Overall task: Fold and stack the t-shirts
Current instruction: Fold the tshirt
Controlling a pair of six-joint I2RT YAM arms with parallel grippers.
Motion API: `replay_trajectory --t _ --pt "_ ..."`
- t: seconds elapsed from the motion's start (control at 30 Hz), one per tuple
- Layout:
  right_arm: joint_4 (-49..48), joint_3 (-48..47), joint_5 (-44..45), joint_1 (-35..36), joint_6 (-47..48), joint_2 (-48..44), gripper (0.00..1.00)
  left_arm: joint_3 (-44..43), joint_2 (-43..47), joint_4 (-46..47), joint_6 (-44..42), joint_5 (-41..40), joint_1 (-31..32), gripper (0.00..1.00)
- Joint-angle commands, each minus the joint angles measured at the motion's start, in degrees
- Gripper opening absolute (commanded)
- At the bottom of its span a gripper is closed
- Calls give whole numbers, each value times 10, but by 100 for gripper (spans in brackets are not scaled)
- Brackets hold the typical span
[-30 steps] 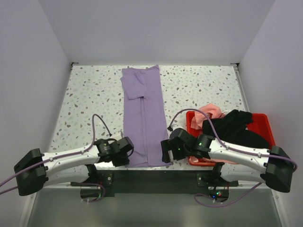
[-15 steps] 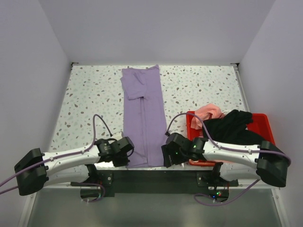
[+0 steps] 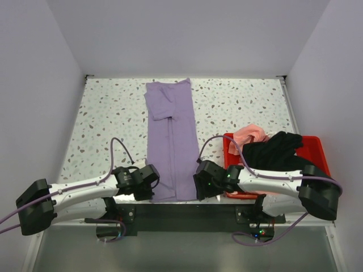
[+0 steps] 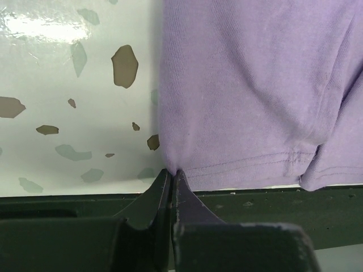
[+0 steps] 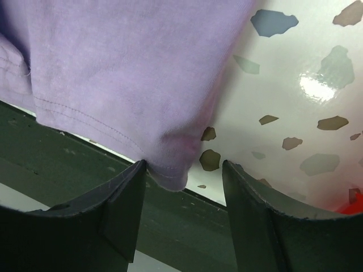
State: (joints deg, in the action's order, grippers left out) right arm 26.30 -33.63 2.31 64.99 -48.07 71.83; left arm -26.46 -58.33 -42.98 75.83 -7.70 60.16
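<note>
The lavender t-shirt [image 3: 172,136] lies folded into a long strip down the middle of the speckled table, its hem at the near edge. My left gripper [image 3: 152,191] is shut on the hem's near-left corner [image 4: 170,168]. My right gripper [image 3: 197,191] is open at the near-right corner; that corner [image 5: 170,170] hangs between its fingers [image 5: 122,198], touching the left one. A salmon-pink shirt [image 3: 250,135] and a black shirt [image 3: 278,150] sit in the red bin [image 3: 313,147]. No white shirt shows.
The red bin stands at the right, close behind my right arm. The table's dark near edge [image 4: 255,204] runs just under both grippers. Grey walls enclose the table on three sides.
My right gripper has moved left and nearer, down to the shirt's near-right corner. The left gripper has stayed at the near-left corner.
</note>
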Motion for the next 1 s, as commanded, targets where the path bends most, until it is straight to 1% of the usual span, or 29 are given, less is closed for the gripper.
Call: replay_trajectory --t 0.0,0.13,0.33,0.37,0.43,0.57,0.63,0.77,0.83,0.87,0.9,0.93,0.97 --pt "1 -17 33 3 -16 -18 59 3 9 -26 -8 -6 4 0" --pt "4 -14 48 2 -28 -35 57 4 13 -21 -4 -10 4 0" --pt "-24 -7 31 2 -28 -24 56 1 7 -14 -9 -9 5 0" --pt "-38 -5 27 3 -31 -20 54 1 5 -15 -9 -9 4 0" --pt "-49 0 24 3 -34 -13 48 3 6 -13 -8 -8 4 0" --pt "-33 6 23 3 -38 2 42 7 16 -17 -5 -7 4 0" --pt "-34 15 5 4 -40 7 38 10 22 -18 -4 -6 4 0" --pt "-48 35 -22 7 -55 2 36 20 29 -11 0 8 4 0" --pt "-56 49 -22 13 -60 -6 31 32 30 0 0 19 6 0" --pt "-65 54 -33 13 -64 -10 19 36 34 4 1 29 7 0" --pt "-71 58 -37 13 -67 -16 14 40 36 6 2 32 9 0" --pt "-74 64 -38 14 -69 -20 11 44 37 8 5 35 9 0" --pt "-78 66 -42 14 -75 -23 9 44 46 8 6 37 10 0"
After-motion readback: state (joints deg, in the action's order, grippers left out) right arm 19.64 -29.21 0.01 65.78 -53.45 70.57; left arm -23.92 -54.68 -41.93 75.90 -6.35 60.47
